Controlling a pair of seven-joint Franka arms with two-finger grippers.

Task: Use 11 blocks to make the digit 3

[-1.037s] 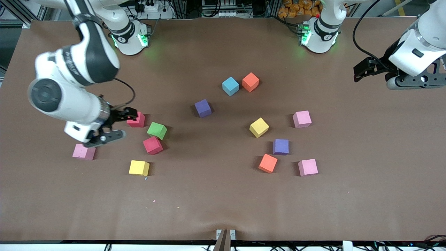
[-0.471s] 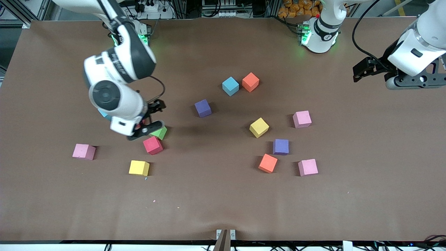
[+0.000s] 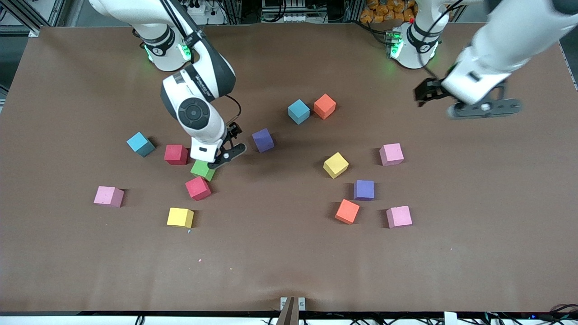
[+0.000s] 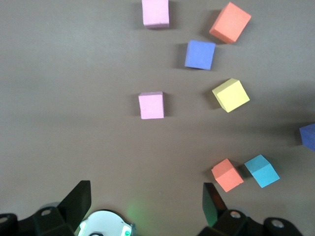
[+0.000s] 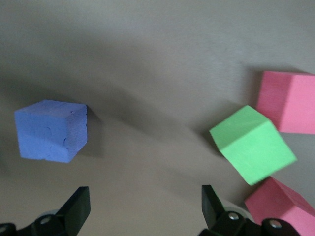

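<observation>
Across the brown table [image 3: 289, 271] the blocks [image 3: 335, 164] lie scattered, no digit 3 begun; the right gripper [image 3: 226, 151], jaws open and empty, hangs left of centre over the gap between the green and purple blocks, likely choosing; the left gripper [image 3: 456, 101], also open and empty, hovers upper right.

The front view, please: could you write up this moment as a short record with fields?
stage: blocks scattered, no digit 3 formed yet
blocks toward right arm's end: light blue, red, green, red, pink, yellow
blocks mid-table: purple, light blue, orange
blocks toward left arm's end: yellow, pink, purple, orange, pink
right hand: open, empty, over the gap between green and purple blocks
left hand: open, empty, over bare table
</observation>
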